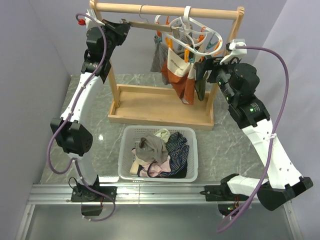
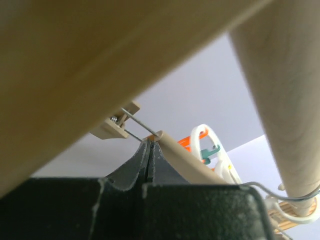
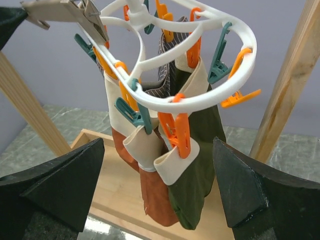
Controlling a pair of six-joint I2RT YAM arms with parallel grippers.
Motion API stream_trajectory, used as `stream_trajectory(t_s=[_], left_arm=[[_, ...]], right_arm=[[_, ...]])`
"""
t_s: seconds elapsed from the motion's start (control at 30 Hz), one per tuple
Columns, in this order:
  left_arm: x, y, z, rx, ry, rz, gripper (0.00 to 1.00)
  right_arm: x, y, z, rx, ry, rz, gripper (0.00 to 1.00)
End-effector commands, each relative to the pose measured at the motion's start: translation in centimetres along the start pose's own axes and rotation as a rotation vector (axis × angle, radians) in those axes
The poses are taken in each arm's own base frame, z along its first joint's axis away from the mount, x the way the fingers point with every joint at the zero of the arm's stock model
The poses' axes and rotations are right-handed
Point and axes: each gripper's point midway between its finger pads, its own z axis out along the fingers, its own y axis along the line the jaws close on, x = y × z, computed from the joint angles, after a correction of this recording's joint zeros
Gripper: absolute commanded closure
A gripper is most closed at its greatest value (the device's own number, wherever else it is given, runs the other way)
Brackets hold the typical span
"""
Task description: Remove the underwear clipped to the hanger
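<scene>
Overhead, a grey marbled table [image 1: 100,130] sits between plain pale walls [image 1: 30,50], with a metal rail [image 1: 160,192] along its near edge. A wooden rack [image 1: 165,9] stands on a flat wooden base [image 1: 150,107]. Just in front of it is a white basket [image 1: 126,150] holding loose cloth. The hanger [image 1: 192,37] hangs from the rack's top rod, and the underwear [image 1: 180,75] dangles pegged beneath it. The left gripper [image 1: 122,25] is up at the rod's left end; the right gripper [image 1: 207,67] is beside the hanging cloth.

From the left wrist, the left gripper [image 2: 150,150] has its fingers pressed together, tips just under the end of a thin dowel [image 2: 190,160]. Pale wall fills the background.

From the right wrist, the right gripper [image 3: 157,145] is spread wide and faces the hanger [image 3: 200,97]. Rust, cream and olive underwear [image 3: 192,200] is still clipped there, touching neither finger. Marbled table [image 3: 30,145] and wooden base [image 3: 115,195] lie below.
</scene>
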Motion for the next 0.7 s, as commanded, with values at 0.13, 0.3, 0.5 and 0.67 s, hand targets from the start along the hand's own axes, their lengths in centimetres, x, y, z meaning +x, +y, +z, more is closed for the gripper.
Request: stream_trajectory(t_s=[0.13, 0.3, 0.5, 0.67], left_arm=[[-3.1, -0.6, 3.4, 0.121, 0.003, -0.054, 0.99], [-2.4, -0.7, 3.7, 0.218, 0.090, -0.116, 0.93], [-1.6, -2.3, -2.1, 0.200, 0.094, -0.021, 0.47], [-3.3, -5.6, -8.8, 0.206, 0.063, 0.050, 0.25]], right_arm=[[-1.9, 0.7, -0.3, -0.044, -0.052, 0.002, 0.05], [-3.7, 3.0, -1.7, -0.181, -0.117, -0.006, 0.04], [-5.8, 5.1, -4.2, -0.311, -0.209, 0.042, 0.04], [-6.8, 6.0, -4.9, -0.367, -0.238, 0.068, 0.04]])
